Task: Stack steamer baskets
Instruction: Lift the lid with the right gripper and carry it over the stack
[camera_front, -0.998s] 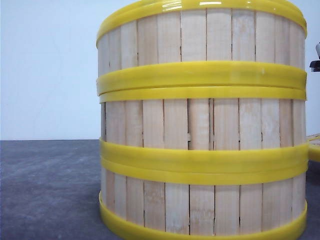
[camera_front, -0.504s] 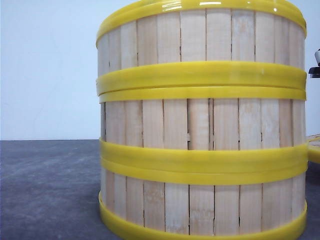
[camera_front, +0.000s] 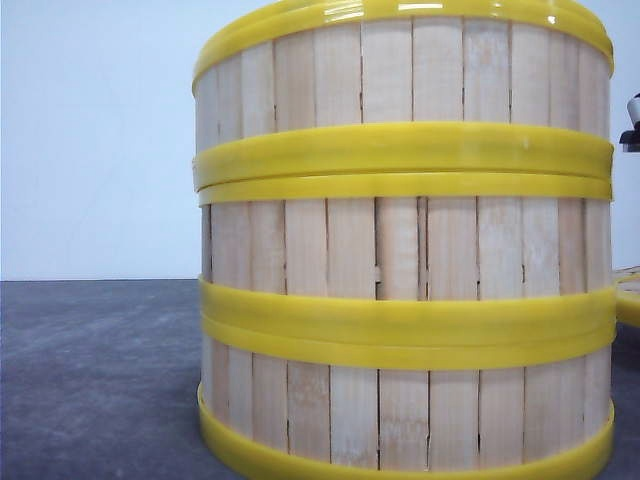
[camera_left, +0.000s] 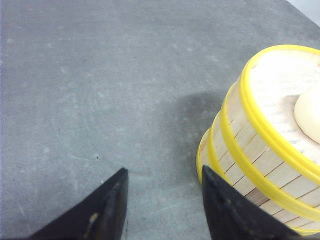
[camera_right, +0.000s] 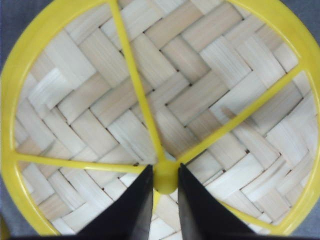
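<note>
Only my right arm's dark tip at the front view's edge rises slightly; the three-tier stack (camera_front: 405, 240) stays put.
Right fingers (camera_right: 165, 186) pinch the woven lid's (camera_right: 210, 100) yellow hub (camera_right: 165, 177); left fingers (camera_left: 162, 207) gape empty over the worktop (camera_left: 100, 75).

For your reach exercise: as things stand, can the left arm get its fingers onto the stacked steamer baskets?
Probably yes. The left gripper is open beside the stacked steamer baskets, with only bare table around and nothing between them.

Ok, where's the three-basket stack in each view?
Front: stack fills centre and right, three high.
Left wrist: seen from above, beside the left jaws.
Right wrist: only a sliver of yellow rim at the lower-left corner, beside a woven lid.
Shared landmark: grey table.
</note>
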